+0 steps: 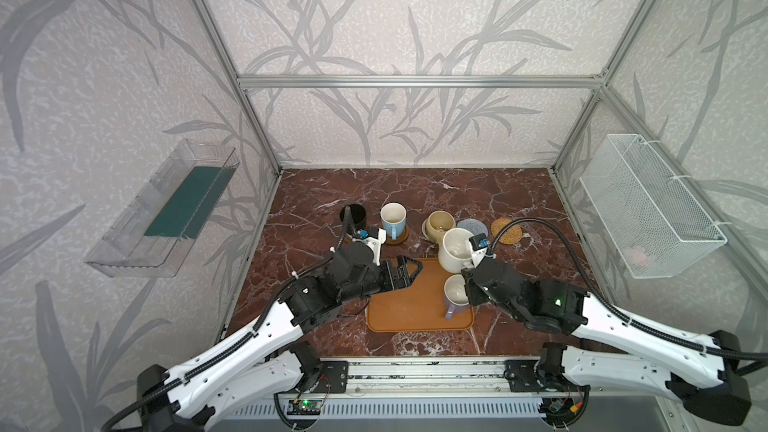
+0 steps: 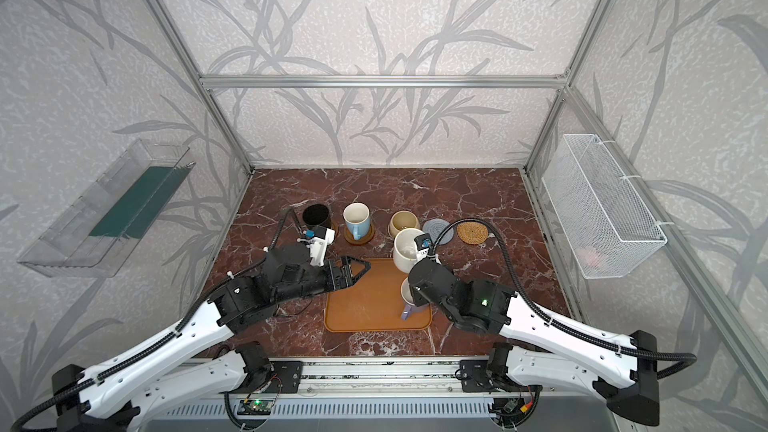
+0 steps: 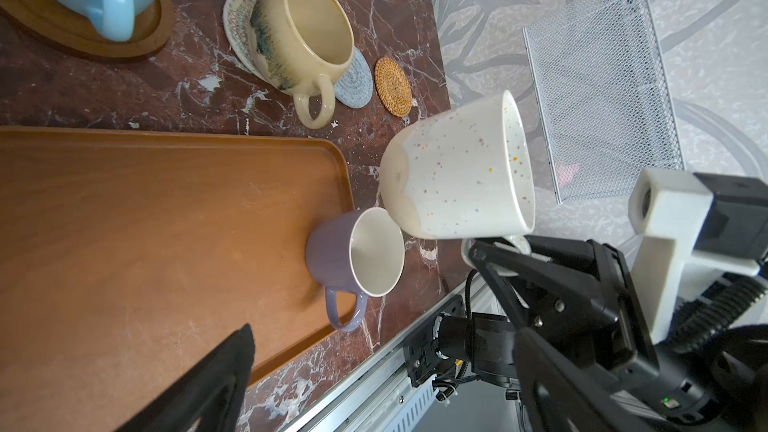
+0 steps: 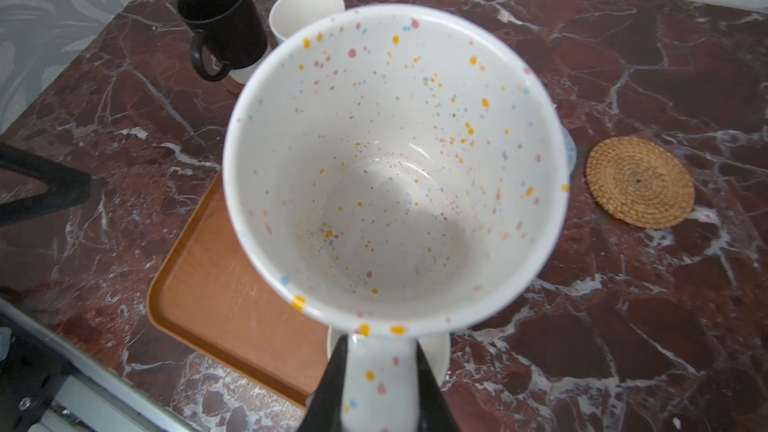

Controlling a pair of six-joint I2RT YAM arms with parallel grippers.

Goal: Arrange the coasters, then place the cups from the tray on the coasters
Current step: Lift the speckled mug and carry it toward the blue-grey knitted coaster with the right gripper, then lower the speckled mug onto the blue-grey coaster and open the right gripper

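My right gripper [image 4: 380,351] is shut on the handle of the white speckled cup [image 1: 455,249], holding it in the air over the far right corner of the orange-brown tray [image 1: 407,309]. A lavender cup [image 3: 332,255] stands on the tray's right edge. My left gripper [image 1: 409,270] hovers open and empty over the tray's far left corner. Behind the tray, a black cup [image 1: 354,214] and a blue cup [image 1: 392,218] sit on brown coasters [image 3: 83,39]. A cream-yellow cup [image 3: 299,35] sits on the cream woven coaster [image 3: 237,27]. The grey coaster [image 1: 473,227] and rattan coaster [image 4: 640,182] lie bare.
A white wire basket [image 1: 648,205] hangs on the right wall and a clear bin [image 1: 162,209] on the left wall. Aluminium frame posts stand at the table's back corners. A metal rail [image 1: 415,371] runs along the front edge.
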